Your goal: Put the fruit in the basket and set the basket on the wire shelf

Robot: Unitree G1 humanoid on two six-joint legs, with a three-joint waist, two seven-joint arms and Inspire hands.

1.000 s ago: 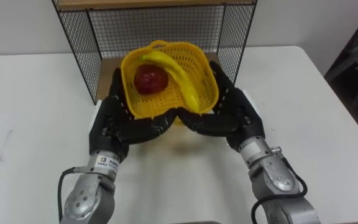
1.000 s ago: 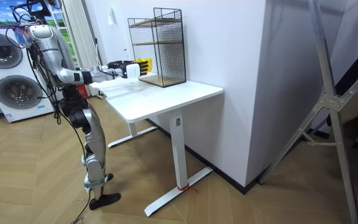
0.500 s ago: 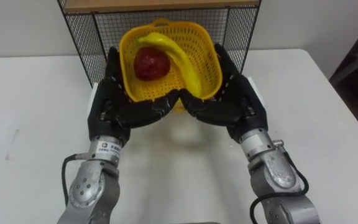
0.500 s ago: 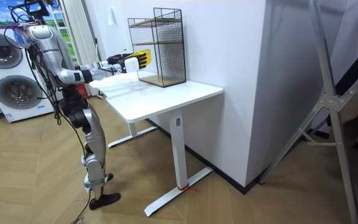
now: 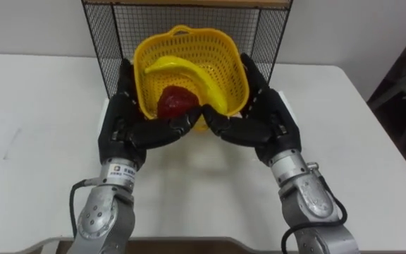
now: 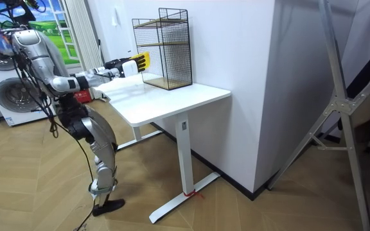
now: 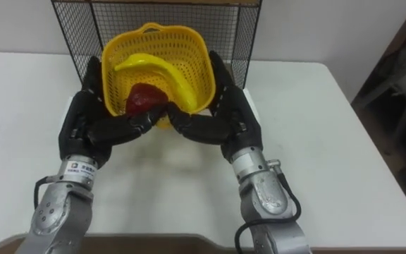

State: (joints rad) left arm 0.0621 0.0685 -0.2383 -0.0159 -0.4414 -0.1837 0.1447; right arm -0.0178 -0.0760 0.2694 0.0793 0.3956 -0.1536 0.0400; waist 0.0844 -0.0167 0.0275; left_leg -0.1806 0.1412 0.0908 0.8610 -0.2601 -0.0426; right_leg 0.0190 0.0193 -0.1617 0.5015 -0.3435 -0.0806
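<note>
Both hands cradle a yellow mesh basket from below, at the open front of the black wire shelf. My left hand lies along its left side and my right hand along its right, fingers fairly straight and meeting under the near edge. The basket tips toward me. Inside it a yellow banana arches across, and a dark red fruit rests against the near wall. In the room view the basket hangs just before the shelf.
The shelf stands at the back of a white table, against the wall, with a wooden board on top. In the room view I stand at the table's end on the room view's left, with washing machines behind me.
The basket has risen and moved back a little from the shelf's opening and tipped toward me; the red fruit has rolled to its near wall. In the room view my hips have pushed toward the table.
</note>
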